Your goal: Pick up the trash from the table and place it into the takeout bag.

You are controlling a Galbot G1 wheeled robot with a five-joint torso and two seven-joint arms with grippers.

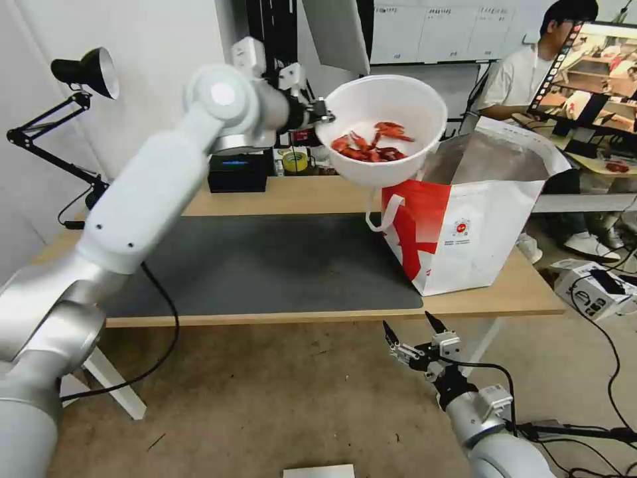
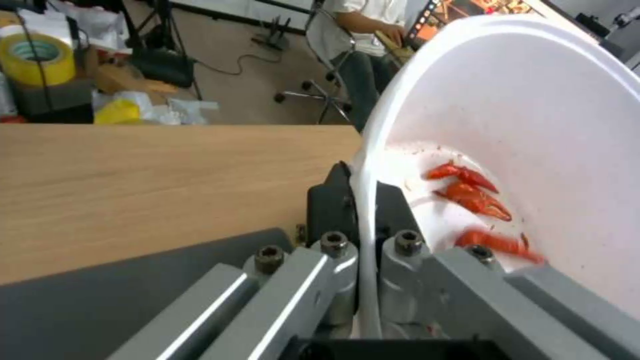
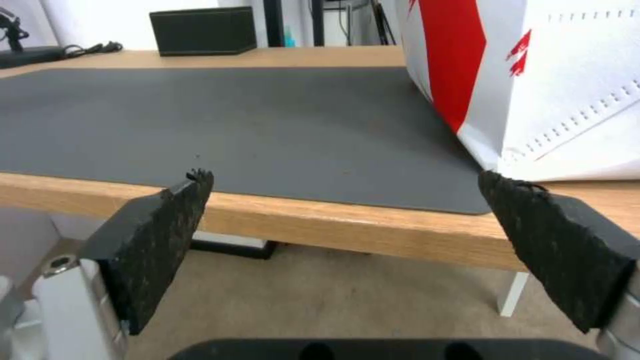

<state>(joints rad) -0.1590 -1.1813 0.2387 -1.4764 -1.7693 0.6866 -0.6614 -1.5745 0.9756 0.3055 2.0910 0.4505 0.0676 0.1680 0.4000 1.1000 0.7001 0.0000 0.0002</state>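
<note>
— What is the head camera showing you?

— The left gripper (image 1: 323, 111) is holding one white bowl (image 1: 381, 126) up in the air by its rim, tilted, above the far edge of the table (image 1: 298, 196) and just beside the open mouth of the single takeout bag (image 1: 474, 212). The bag is standing at the table's right end, partly on the grey mat (image 1: 265, 262). One black box (image 1: 237, 172) and one black lamp (image 1: 86, 70) are sitting at the far left. The right gripper (image 1: 411, 328) is hanging below the near edge, in front of the bag, its two fingers spread apart.

— And from the left wrist?

— The fingers (image 2: 333, 250) are pinching the bowl's rim (image 2: 367, 190) between them. I am counting three red shell pieces (image 2: 473, 200) lying inside, maybe more hidden.

— The right wrist?

— Two black pads (image 3: 160, 235) are standing wide apart, gripping nothing, level with the near edge of the table (image 3: 347, 225). The mat (image 3: 220, 125) is lying ahead, with the bag (image 3: 567, 90) at its right end and the box (image 3: 203, 30) at the far edge.
</note>
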